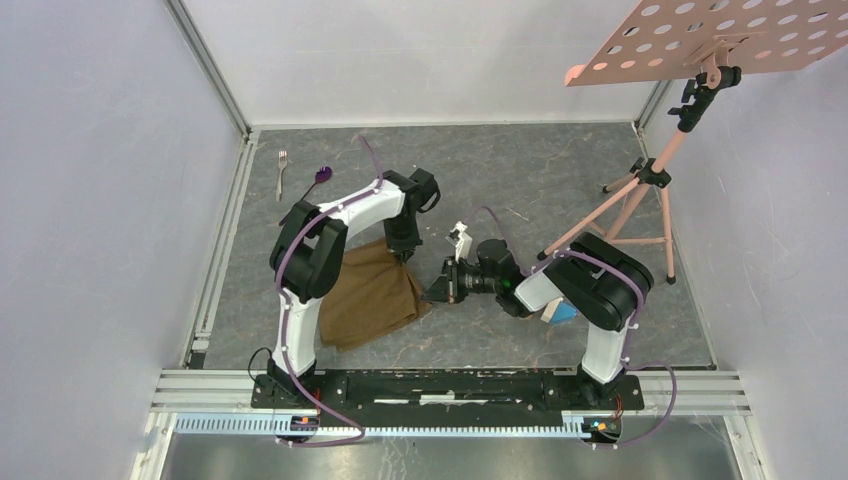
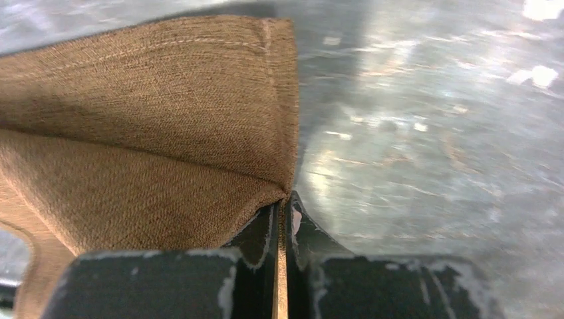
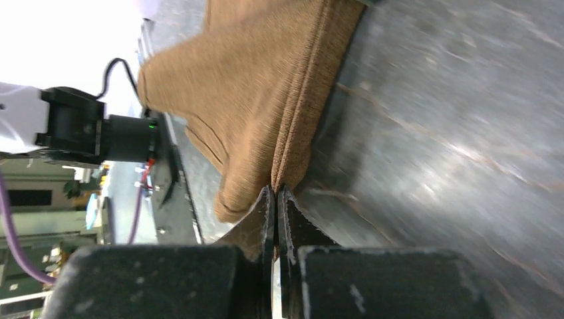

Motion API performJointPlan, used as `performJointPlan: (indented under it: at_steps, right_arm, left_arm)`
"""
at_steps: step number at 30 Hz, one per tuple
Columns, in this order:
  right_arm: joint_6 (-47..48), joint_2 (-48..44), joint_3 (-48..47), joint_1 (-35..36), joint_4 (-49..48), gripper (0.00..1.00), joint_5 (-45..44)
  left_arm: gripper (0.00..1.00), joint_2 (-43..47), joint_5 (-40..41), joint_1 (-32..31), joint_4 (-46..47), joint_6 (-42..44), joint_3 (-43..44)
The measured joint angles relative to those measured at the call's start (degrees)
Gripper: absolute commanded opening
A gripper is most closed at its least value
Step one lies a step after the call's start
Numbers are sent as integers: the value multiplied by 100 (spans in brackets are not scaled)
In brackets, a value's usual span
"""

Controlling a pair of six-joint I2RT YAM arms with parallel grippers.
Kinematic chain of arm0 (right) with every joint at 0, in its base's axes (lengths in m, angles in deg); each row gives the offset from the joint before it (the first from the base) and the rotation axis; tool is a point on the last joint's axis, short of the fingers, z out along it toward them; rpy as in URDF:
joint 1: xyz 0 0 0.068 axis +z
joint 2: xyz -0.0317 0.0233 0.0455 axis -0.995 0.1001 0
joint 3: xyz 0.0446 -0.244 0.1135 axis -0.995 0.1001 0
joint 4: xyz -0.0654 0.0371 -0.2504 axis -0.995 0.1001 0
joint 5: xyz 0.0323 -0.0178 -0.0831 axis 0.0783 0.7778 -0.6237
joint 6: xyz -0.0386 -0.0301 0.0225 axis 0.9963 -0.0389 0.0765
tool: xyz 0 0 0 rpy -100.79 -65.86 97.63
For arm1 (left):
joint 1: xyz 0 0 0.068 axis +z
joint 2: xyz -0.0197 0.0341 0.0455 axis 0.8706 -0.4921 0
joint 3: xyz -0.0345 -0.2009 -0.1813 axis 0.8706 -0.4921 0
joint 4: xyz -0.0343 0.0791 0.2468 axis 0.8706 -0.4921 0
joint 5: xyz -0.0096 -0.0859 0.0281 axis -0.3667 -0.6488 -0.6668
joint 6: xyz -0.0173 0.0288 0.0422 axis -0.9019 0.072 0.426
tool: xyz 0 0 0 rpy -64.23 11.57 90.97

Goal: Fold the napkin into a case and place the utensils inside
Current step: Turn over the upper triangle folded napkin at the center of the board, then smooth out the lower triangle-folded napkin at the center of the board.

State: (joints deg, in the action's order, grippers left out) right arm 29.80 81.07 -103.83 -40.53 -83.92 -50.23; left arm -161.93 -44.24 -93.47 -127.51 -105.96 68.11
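Note:
The brown napkin (image 1: 368, 295) lies folded over on the table between the arms. My left gripper (image 1: 404, 254) is shut on its far right corner; in the left wrist view the napkin (image 2: 166, 126) is pinched between the black fingers (image 2: 265, 232). My right gripper (image 1: 432, 291) is shut on the napkin's near right edge, and the cloth (image 3: 266, 93) bunches at the fingertips (image 3: 266, 206). The silver fork (image 1: 282, 172) and the purple spoon (image 1: 317, 180) lie at the far left of the table, well apart from both grippers.
A pink tripod stand (image 1: 640, 200) with a perforated board (image 1: 720, 40) stands at the back right. A small blue and wooden block (image 1: 560, 312) lies under the right arm. White walls enclose the table; a metal rail (image 1: 450, 385) runs along the near edge.

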Motion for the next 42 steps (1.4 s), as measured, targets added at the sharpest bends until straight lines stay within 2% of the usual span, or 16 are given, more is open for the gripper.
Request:
performJointPlan:
  at_steps: [1,4,7,10,12,16,18,20,23,25,29,32,35,39,42]
  right_arm:
    - [74,-22,92,-83,46,2,-4]
    - [348,-234,367,-310,326,13,7]
    - [750,-656,586,-407,997,31,-2]
    - [1259,-1152,608,-442,1801,43,-138]
    - [1530,-1416,608,-446,2218,48,-188]
    - [1781,-1558,553,-442,2509,50,-212]
    - [1840,-1558,498,-439,2594,52,-208]
    - [1880,-1552,442,-439,2664,53,-221]
    - [1934,-1513,378,-439,2686,51,-236]
    - [1967,-1464,304,-439,2708,44,-280]
    - [1963,-1375,267,-442,2706,24,-354]
    - [1937,-1303,267,-442,2708,16,-378]
    - [1891,-1263,267,-442,2669,7,-369]
    - [1808,-1222,289,-442,2592,4,-356]
    - [1770,-1207,310,-446,2529,1,-328]
  left_arm:
    - [12,-81,-127,-57,101,118,105]
    - [45,-114,-566,-149,380,479,203]
    - [77,-28,-815,-120,841,828,201]
    - [90,487,-968,-59,1143,1086,-101]
    - [92,1113,-1058,-26,1287,1248,-407]
    - [100,2671,-1469,17,1609,1434,-1165]
    - [100,3307,-1753,24,1777,1473,-1604]
    - [95,3650,-1919,20,1853,1495,-1996]
    - [72,3679,-2009,13,1864,1502,-2420]
    - [62,3628,-2063,-4,1873,1493,-2677]
    - [56,3482,-2162,-254,2118,1392,-3018]
    - [54,3237,-2170,-715,2420,1314,-3032]
    - [56,2879,-2153,-1095,2610,1244,-3023]
    - [49,2435,-1985,-1464,2597,1209,-2986]
    - [51,2251,-1703,-1641,2511,1207,-2872]
